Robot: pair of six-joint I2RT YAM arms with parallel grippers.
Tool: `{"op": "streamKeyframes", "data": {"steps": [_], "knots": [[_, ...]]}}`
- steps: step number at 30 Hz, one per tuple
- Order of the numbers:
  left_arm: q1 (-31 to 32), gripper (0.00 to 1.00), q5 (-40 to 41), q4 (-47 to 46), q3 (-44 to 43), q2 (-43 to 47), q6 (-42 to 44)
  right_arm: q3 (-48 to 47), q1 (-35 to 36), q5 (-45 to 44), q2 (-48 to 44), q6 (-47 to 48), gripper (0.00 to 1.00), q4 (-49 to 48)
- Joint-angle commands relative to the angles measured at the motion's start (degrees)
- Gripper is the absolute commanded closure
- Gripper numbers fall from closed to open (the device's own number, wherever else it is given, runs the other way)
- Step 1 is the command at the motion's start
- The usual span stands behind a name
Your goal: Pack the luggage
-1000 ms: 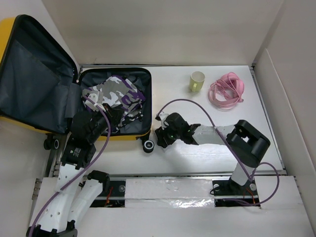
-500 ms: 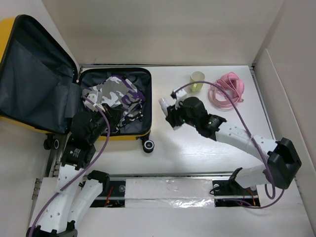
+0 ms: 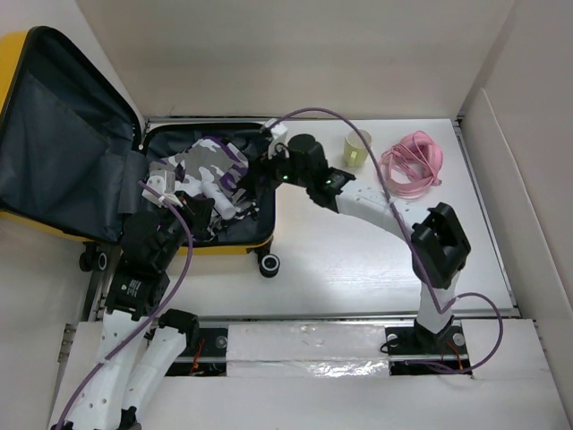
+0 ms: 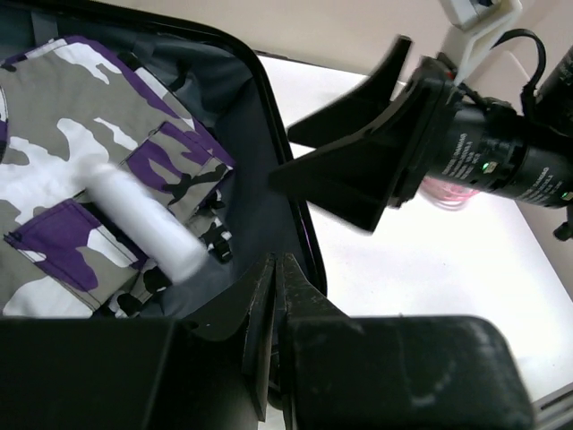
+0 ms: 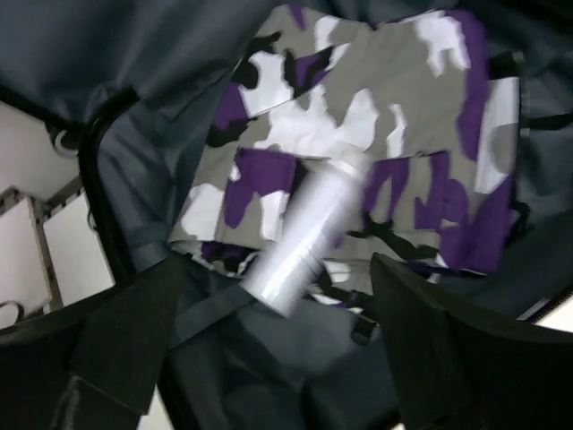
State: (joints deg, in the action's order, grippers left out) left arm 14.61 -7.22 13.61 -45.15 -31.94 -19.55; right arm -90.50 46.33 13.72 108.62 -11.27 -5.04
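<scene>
The luggage [image 3: 63,152] sits open at the upper left of the top view. Its lid leans up on the left and its bottom half lies flat on the table [image 3: 358,260]. The yellow shell looks hard and stiff, and the grey lining looks soft. It has wheels, so I think it could roll if pushed. The lid's edge looks like the best place to grab it for closing.

Inside is a camo cloth [image 3: 210,170], soft and floppy. A white tube [image 5: 309,237] shows over the cloth. It is blurry, so I cannot tell if it is lying there or falling. It looks smooth and round, so it may roll.

The right hand [image 5: 277,269] is wide open above the tube and holds nothing. The left hand [image 4: 275,269] is closed and empty, near the case's bottom rim.

Both arms are over the case and would block the lid. Cloth hanging over the rim could block it too.

A pale cup [image 3: 358,146] and a pink cord [image 3: 412,166] sit at the upper right, well apart from the case. They may need packing too.
</scene>
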Motion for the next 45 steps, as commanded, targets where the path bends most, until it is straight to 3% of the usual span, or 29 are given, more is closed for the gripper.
{"op": "streamKeyframes", "data": {"steps": [1, 2, 3, 4, 6, 8, 9, 10, 13, 20, 27, 30, 31, 33, 37, 40, 45], "knots": [[-0.2, 0.97, 1.1, -0.9, -2.9, 0.7, 0.0, 3.7, -8.3, -2.3, -8.2, -1.7, 0.17, -5.9], [0.4, 0.97, 1.0, -0.9, -2.9, 0.7, 0.0, 7.8, -10.0, -4.2, -9.6, -0.8, 0.27, -5.8], [0.4, 0.97, 1.0, -0.9, -2.9, 0.8, 0.1, 9.7, -13.2, -6.5, -11.1, -0.2, 0.43, -5.6], [0.9, 0.96, 0.9, -0.9, -2.9, 0.8, 0.1, 12.9, -14.8, -12.9, -13.3, 1.1, 0.74, -4.6], [0.9, 0.96, 0.6, -1.0, -2.9, 0.8, 0.1, 14.6, -17.5, -20.4, -14.3, 3.1, 0.87, -3.6], [0.9, 0.96, 0.4, -1.1, -2.8, 0.8, 0.2, 14.7, -21.1, -27.5, -13.5, 4.6, 0.84, -1.7], [0.9, 0.96, 0.2, -1.2, -2.8, 0.8, 0.2, 14.5, -22.1, -28.9, -13.0, 6.2, 0.76, -1.1], [0.9, 0.95, 0.3, -1.2, -2.8, 0.7, 0.2, 14.1, -24.1, -29.9, -12.3, 7.0, 0.55, -1.0], [0.9, 0.95, -0.2, -1.4, -2.8, 0.3, 0.2, 9.2, -26.8, -28.0, -7.5, 8.5, 0.39, 1.8], [0.9, 0.95, -0.2, -1.5, -2.8, -0.6, 0.4, -8.4, -29.3, -21.9, 6.9, 13.2, 0.37, 13.3], [0.9, 0.95, -0.2, -1.6, -2.8, -0.8, 0.5, -15.0, -30.4, -21.7, 15.4, 15.0, 0.45, 19.1], [0.9, 0.94, -0.2, -1.6, -2.8, -1.0, 0.5, -14.3, -30.9, -20.8, 15.9, 14.3, 0.61, 18.3], [0.9, 0.94, -0.2, -1.6, -2.8, -0.9, 0.5, -13.6, -30.9, -20.7, 15.5, 14.3, 0.85, 17.7], [0.9, 0.94, -0.3, -1.6, -2.8, -1.0, 0.5, -11.8, -30.9, -20.4, 12.2, 14.0, 0.99, 14.8], [0.9, 0.94, -0.2, -1.7, -2.8, -0.8, 0.4, -3.4, -27.5, -18.6, 0.8, 14.4, 1.00, 7.6], [0.9, 0.94, -0.2, -1.7, -2.8, -0.9, 0.5, -3.2, -22.8, -13.6, -6.0, 16.5, 1.00, 8.5], [0.9, 0.94, 0.3, -1.8, -2.7, 0.3, 0.4, -6.8, -11.8, -2.3, -9.5, 20.2, 1.00, 11.9]]}}
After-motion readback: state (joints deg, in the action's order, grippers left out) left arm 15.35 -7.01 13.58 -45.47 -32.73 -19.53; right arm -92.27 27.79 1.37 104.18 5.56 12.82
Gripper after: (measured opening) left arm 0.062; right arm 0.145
